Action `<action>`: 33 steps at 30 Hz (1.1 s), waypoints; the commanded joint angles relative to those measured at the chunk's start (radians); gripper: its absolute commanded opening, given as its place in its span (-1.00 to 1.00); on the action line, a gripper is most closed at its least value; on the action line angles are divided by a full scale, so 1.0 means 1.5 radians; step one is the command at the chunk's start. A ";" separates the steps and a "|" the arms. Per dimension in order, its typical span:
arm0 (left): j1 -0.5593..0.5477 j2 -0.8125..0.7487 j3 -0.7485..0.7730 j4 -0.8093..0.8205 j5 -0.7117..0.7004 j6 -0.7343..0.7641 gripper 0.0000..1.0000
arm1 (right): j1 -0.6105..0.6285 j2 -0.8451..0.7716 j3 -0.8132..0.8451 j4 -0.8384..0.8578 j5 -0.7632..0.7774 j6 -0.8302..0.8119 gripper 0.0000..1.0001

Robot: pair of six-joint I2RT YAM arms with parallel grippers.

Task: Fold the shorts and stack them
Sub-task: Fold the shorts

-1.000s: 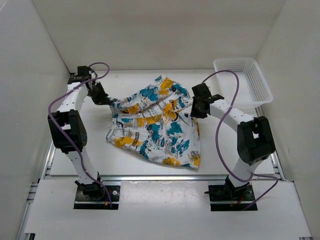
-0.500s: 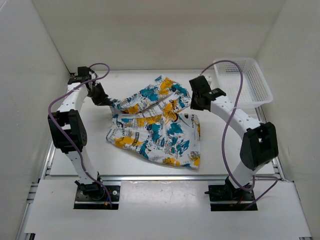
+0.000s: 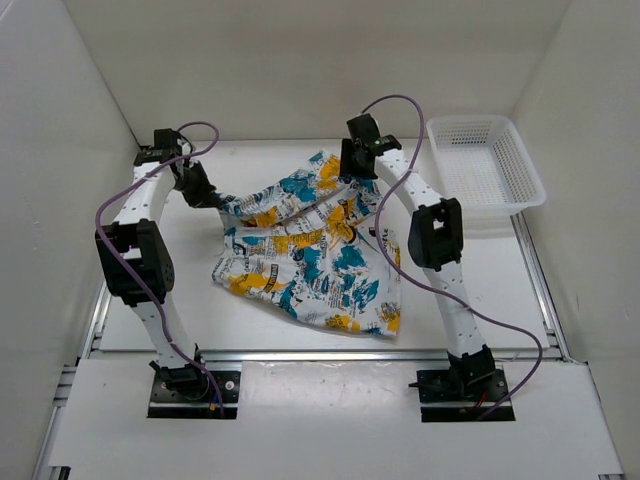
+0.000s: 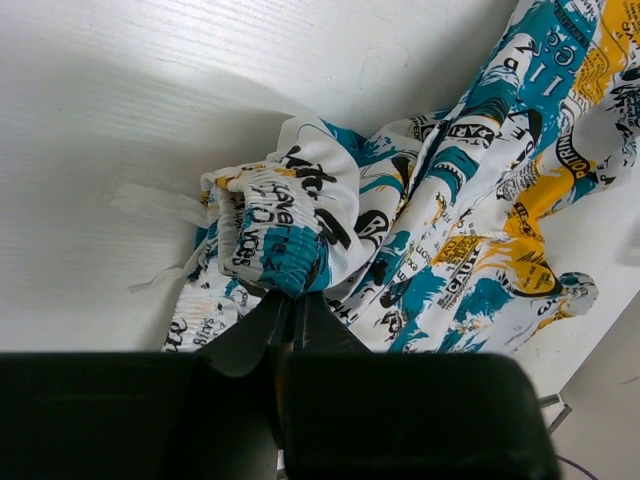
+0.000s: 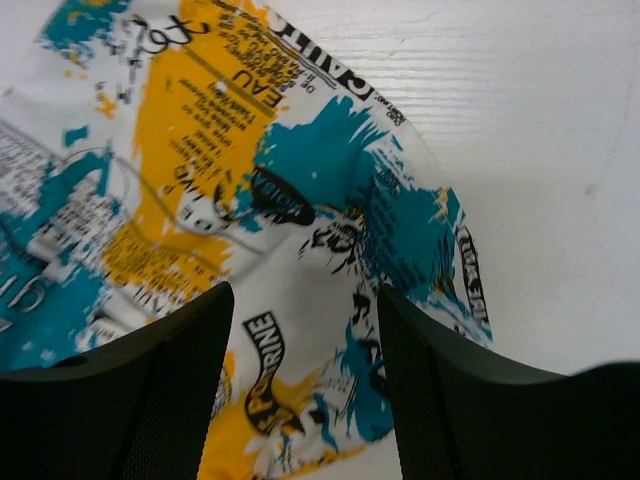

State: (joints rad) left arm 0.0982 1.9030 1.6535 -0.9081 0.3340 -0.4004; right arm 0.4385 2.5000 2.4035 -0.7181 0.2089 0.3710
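Shorts (image 3: 310, 250) rumpled at mid-table, 1 corner pinched, 1 corner hovered over.

The fabric is spread on the table (image 3: 260, 160) between both arms, with its long axis laid roughly from the far side toward the near right. A bunched fold at the far-left corner is clamped between the closed fingers of the left gripper (image 4: 290, 300). The far-right corner is seen directly beneath the right gripper (image 5: 300, 305), whose 2 fingers are held apart with nothing gripped. This arm is judged the nearer to that corner, so a straight descent is likely called for. The basket (image 3: 490, 165) is set well apart at the far right.
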 commanded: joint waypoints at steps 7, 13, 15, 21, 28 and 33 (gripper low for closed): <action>0.016 -0.004 0.041 -0.030 0.003 0.030 -0.79 | -0.014 0.040 0.007 0.000 -0.033 0.031 0.07; 0.016 0.004 0.035 -0.030 -0.003 0.030 -0.79 | -0.014 -0.031 -0.188 0.011 -0.015 0.065 -0.98; 0.016 0.004 0.029 -0.030 -0.003 0.030 -0.79 | -0.014 -0.072 -0.272 0.047 0.002 0.074 -0.98; 0.016 -0.005 -0.005 -0.024 0.003 0.030 -0.79 | -0.008 -0.235 -0.533 0.113 -0.013 0.102 -0.98; 0.009 -0.011 -0.022 -0.017 0.017 0.030 -0.79 | 0.005 -0.312 -0.576 0.107 0.027 0.087 -0.71; 0.009 -0.011 -0.022 -0.017 0.046 0.050 -0.79 | 0.005 -0.282 -0.439 0.087 0.061 0.031 0.37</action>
State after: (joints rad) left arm 0.1158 1.9228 1.6203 -0.9447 0.3550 -0.3573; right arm 0.4488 2.0876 1.5967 -0.5919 0.2417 0.4812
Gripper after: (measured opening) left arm 0.136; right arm 0.647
